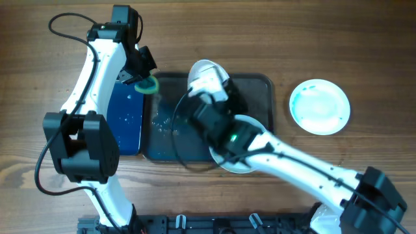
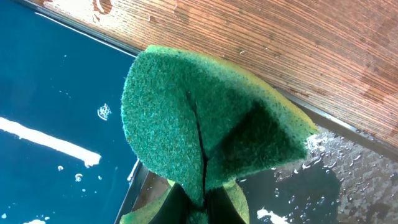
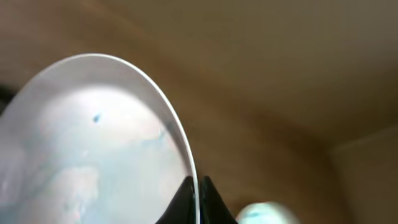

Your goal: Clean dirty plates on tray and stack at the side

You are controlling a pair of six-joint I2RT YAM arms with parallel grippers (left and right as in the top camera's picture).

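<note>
Right gripper (image 3: 198,191) clamped a smeared round white plate (image 3: 93,155) tilted by its rim (presumably for wiping); left gripper (image 2: 202,200) pinched a folded green sponge (image 2: 199,124).

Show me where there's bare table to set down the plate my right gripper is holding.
Open wood runs behind the tray and beyond the side plate, toward the far right corner. The strip between tray and side plate is narrow. The tray is crowded: held plate, sponge, and a third plate under the right arm.
</note>
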